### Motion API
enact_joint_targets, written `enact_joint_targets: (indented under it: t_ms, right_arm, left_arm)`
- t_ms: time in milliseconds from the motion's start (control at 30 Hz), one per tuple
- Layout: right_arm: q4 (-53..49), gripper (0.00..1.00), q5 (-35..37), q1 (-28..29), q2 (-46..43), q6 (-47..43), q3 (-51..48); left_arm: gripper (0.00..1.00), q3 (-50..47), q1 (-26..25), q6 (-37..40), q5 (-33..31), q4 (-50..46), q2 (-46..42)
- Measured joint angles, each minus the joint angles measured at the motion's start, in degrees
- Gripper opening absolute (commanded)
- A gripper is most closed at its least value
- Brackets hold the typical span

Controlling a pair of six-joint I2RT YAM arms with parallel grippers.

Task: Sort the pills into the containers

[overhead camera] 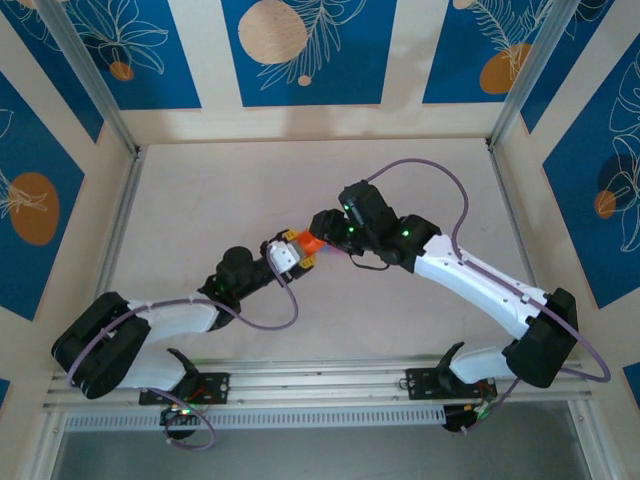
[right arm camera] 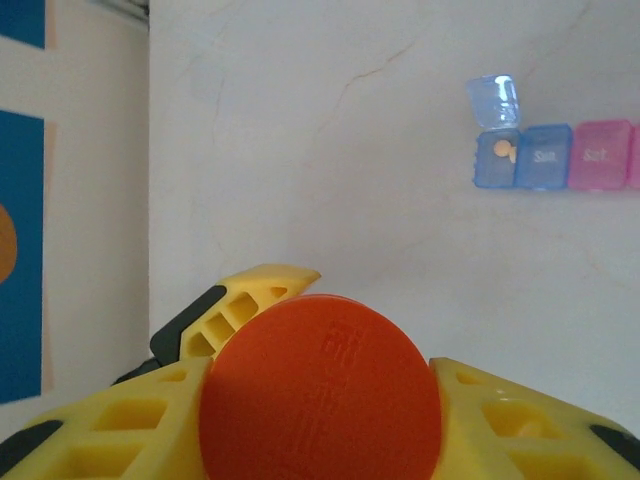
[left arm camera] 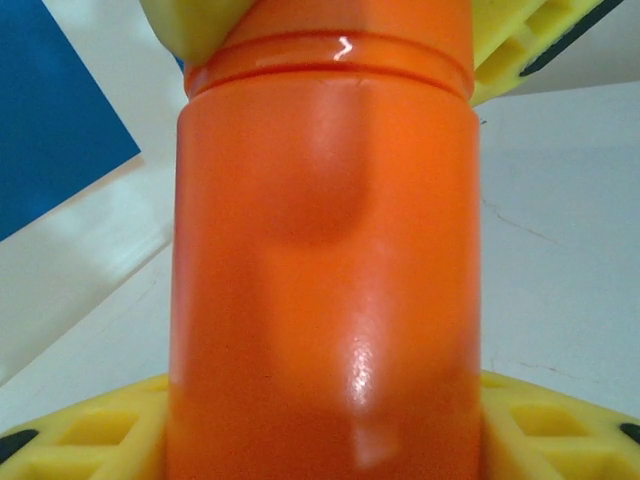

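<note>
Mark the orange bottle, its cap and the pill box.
orange bottle (left arm camera: 325,280): left wrist view, side wall.
cap (right arm camera: 320,395): right wrist view, top face.
pill box (right arm camera: 545,158): right wrist view, closed lid next to the open section.

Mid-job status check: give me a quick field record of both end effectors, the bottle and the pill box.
left end effector: shut on the orange bottle body
right end effector: shut on the cap
bottle state: held between both arms, cap appears on
pill box: on the table, apart from the bottle
open lid: end blue section, small orange pills inside
other visible sections: lids shut
</note>
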Motion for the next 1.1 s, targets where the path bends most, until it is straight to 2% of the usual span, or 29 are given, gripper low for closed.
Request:
enact_joint_targets:
  t_ms: [300,500,767,1100]
  right_arm:
    - [-1.3,0.69,3.8,-1.2,1.2,2.6,4.2]
    - [-0.5,0.70,0.5,-6.4,1.4,-6.4,4.4]
    - [2.9,0.69,-17.4,-19.6,-2.2,-34.4,4.4]
    - [2.5,0.65,-43.1,-21.1,-5.6,-72.8,3.1]
  left_arm:
    - [0.00,0.0,-1.1,0.3,0.2,6.4,0.5]
    - [0.00,-1.0,-1.1,-0.2,1.1,8.6,0.5]
    - [0.00,-1.8,0.3,-3.8,4.9,10.8,0.5]
    - [0.00,-1.9,1.9,-7.9,12.5,12.3,0.4]
